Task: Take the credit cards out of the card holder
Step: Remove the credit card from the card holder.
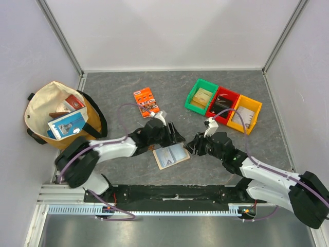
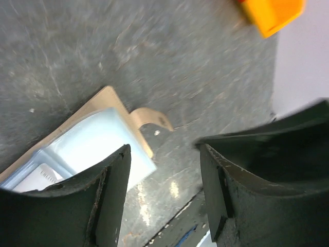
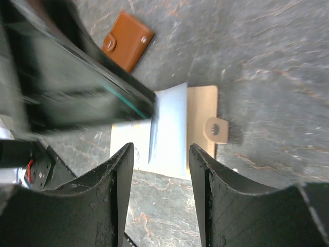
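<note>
While white walls (image 1: 169,31) close in the grey mottled table (image 1: 118,82) seen from above, the open card holder (image 1: 171,156) lies between the left gripper (image 1: 178,136) and the right gripper (image 1: 191,144), just beside both. At the left wrist, the fingers (image 2: 110,190) stand wide apart, holding nothing, over the holder's blue lining (image 2: 92,144), with a pale card (image 2: 36,178) under one finger. At the right wrist, the jaws gape empty above the holder, a brown wallet (image 3: 127,41) beyond them.

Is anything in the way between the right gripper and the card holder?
Yes, the left gripper, over part of the holder. The card holder lies open just ahead of the right gripper, though the left gripper hovers above its blue lining too.
</note>
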`<state>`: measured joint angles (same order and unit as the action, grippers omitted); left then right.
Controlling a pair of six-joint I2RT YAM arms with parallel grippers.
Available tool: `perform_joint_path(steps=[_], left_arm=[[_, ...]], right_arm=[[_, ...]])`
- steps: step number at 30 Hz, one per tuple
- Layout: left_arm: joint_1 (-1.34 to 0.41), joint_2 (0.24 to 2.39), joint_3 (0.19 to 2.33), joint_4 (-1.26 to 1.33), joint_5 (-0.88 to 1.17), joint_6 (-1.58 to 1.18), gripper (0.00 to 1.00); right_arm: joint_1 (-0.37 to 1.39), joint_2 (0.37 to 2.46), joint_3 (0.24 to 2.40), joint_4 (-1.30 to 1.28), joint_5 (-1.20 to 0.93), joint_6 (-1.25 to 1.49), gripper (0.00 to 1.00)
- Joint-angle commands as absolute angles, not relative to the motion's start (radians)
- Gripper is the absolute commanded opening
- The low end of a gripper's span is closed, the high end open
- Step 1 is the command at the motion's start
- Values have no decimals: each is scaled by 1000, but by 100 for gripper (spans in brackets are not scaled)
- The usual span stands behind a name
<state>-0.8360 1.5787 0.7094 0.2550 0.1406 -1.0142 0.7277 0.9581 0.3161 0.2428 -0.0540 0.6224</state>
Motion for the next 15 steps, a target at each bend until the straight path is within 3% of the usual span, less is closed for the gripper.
perform_joint_path(steps=[1, 8, 15], left_arm=[[-796, 1309, 663, 140, 5, -890, 63], [-795, 1063, 510, -46, -60, -900, 55], [-796, 1055, 414, -5, -18, -942, 33]], right_arm=[[733, 1070, 365, 362, -242, 617, 53], [745, 1320, 417, 538, -373, 679, 43], [752, 1482, 466, 595, -394, 701, 38]])
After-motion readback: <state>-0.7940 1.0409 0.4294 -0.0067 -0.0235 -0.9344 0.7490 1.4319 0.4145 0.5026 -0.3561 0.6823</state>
